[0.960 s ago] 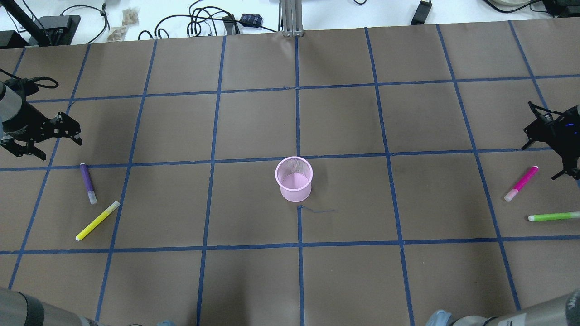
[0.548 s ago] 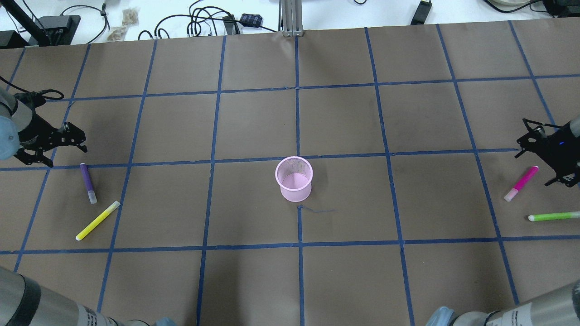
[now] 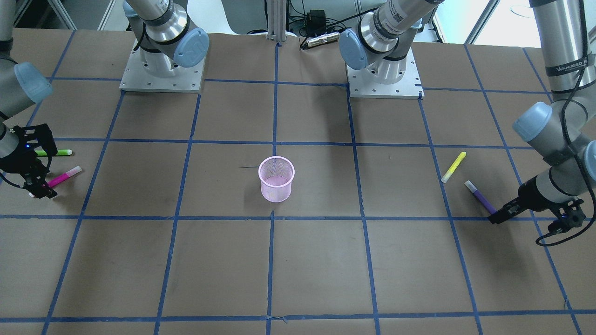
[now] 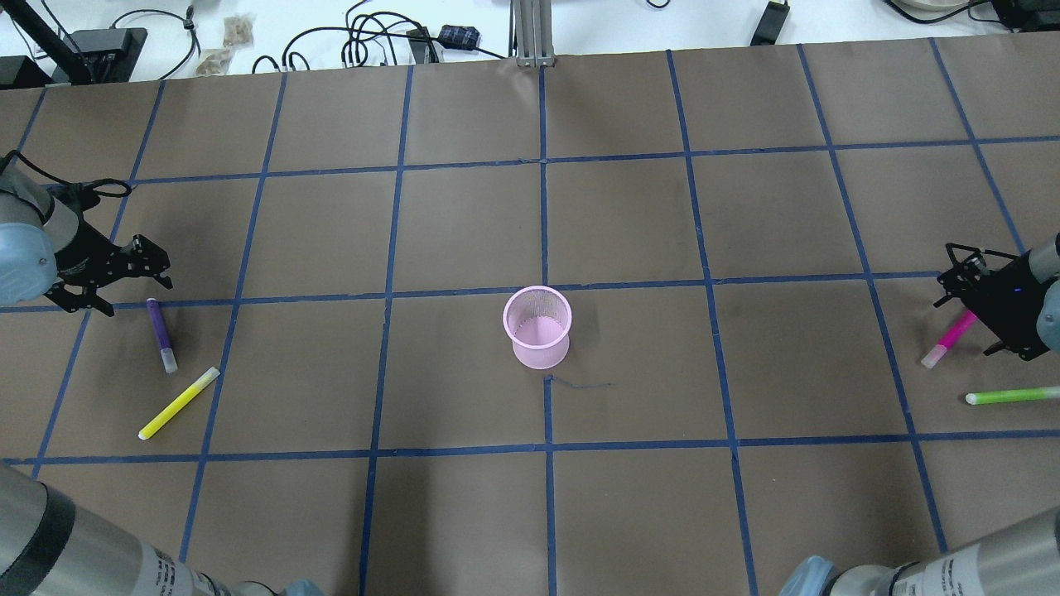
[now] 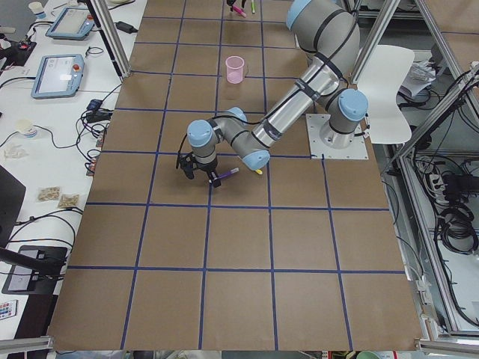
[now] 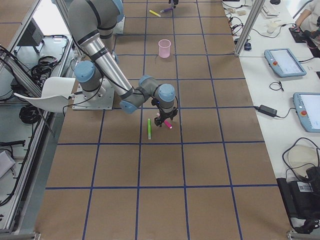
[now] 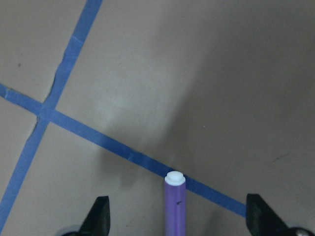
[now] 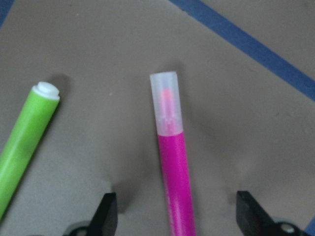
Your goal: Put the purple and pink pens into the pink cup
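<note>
Front view: one pink mesh cup (image 3: 276,179) mid-frame on the counter (image 3: 326,260); four pens, one of each: purple pen (image 3: 481,197) and yellow pen (image 3: 453,166) at right, pink pen (image 3: 65,177) and green pen (image 3: 53,152) at left. Wrist views: left pincer (image 7: 178,204) spread apart astride the purple pen's end, right pincer (image 8: 176,197) likewise apart astride the pink pen. Pens look light, stiff, slick and likely to roll, so grip across mid-barrel, not the cap.

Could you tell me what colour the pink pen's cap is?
The cap is clear and translucent; the right wrist view shows it best.
</note>
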You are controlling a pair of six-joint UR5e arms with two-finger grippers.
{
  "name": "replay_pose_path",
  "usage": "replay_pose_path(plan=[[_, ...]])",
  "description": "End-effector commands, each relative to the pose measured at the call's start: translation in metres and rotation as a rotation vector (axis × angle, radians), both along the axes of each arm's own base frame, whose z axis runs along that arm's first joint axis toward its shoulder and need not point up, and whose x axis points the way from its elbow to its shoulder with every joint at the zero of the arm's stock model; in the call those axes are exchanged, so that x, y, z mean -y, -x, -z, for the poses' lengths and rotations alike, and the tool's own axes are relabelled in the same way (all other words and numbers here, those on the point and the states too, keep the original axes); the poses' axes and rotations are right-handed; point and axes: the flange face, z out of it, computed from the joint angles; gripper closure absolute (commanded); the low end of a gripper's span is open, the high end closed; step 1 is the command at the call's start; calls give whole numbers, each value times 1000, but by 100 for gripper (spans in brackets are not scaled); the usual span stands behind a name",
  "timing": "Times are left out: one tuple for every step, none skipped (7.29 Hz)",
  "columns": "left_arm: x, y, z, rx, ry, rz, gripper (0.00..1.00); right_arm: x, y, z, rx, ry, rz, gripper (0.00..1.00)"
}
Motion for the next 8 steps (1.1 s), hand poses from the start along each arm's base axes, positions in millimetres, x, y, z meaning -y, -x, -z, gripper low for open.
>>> replay_pose_path(plan=[[0,0,9,-9,-13,-2,23,1,1,-2,-14,16,-3,61],[0,0,11,-11,-15,0,36,1,2,-3,-24,25,-3,79],[0,0,11,-12,-15,8,54,3,3,-7,-31,32,-3,91],[0,0,11,-11,-17,8,69,3,3,-13,-36,41,5,100],[0,0,11,-10,-18,8,90,5,3,-16,-41,49,5,100],[0,-1,11,-9,-17,8,100,9,2,-23,-51,62,2,100],[1,-1,10,-8,-18,12,100,16,5,-42,-78,93,12,100],[5,-3,0,0,0,24,100,24,2,-60,-94,121,55,100]])
